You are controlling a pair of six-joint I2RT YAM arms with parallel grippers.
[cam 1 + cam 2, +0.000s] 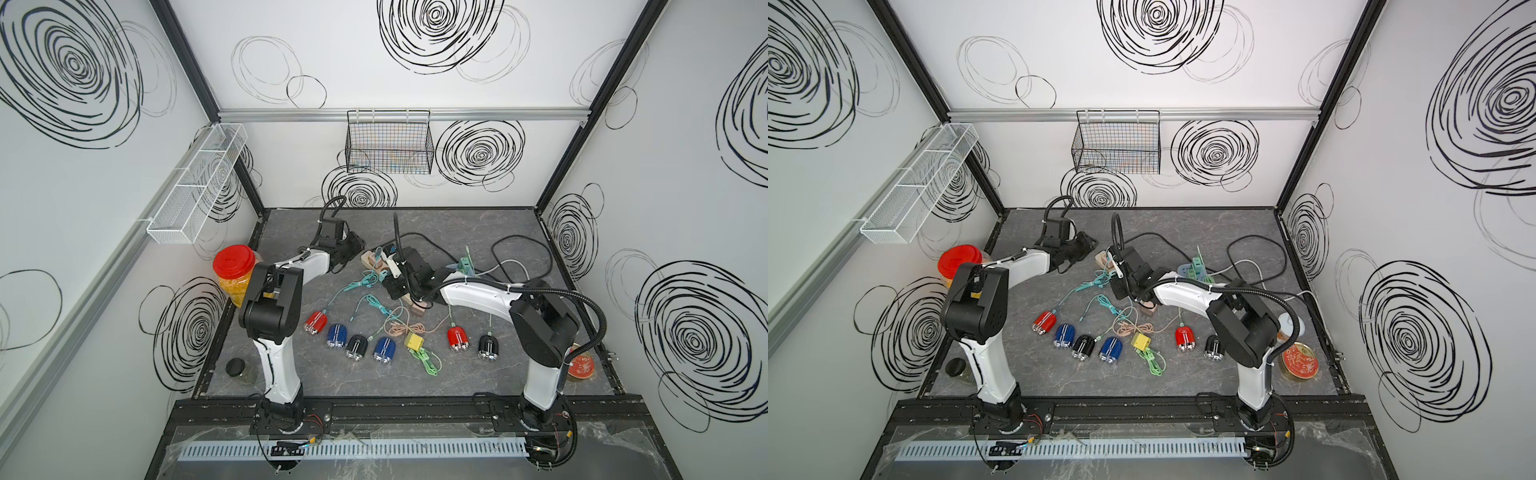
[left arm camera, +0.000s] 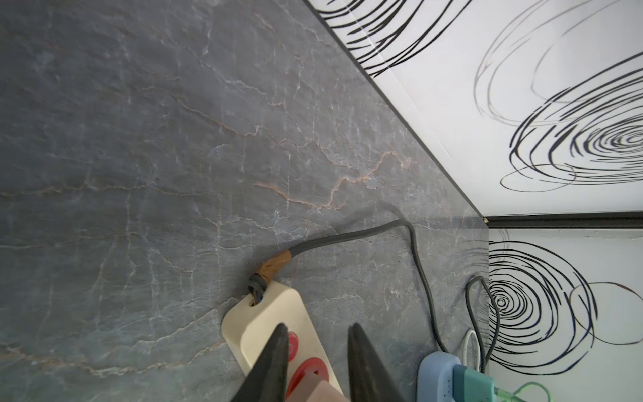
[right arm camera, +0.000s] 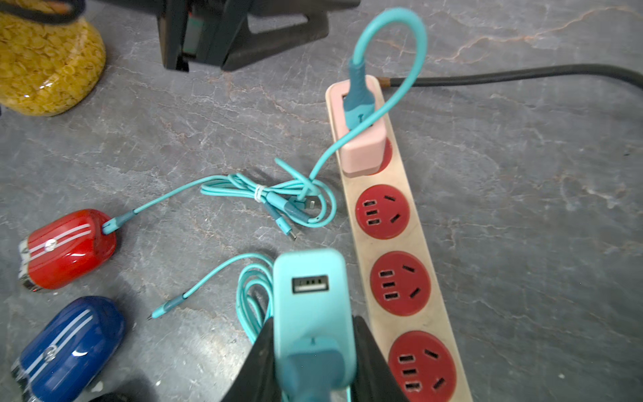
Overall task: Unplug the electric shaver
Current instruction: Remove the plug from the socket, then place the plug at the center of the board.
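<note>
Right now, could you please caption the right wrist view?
Right jaws hold teal charger beside the power strip; pink charger plugged in, cabled to red shaver.

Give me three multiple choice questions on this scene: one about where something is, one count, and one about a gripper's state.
1. Where is the pink adapter?
A. In the wire basket
B. Plugged into the strip
C. On the jar lid

2. How many blue shavers lie on the table?
A. One
B. Two
C. Four

3. What is the right gripper doing?
A. Open, empty
B. Shut on a red shaver
C. Shut on the teal adapter

Answers:
1 B: the right wrist view shows it seated on the strip's end socket.
2 B: both top views show two blue ones in the row.
3 C: its fingers press both sides of the teal adapter, clear of the strip.
</note>
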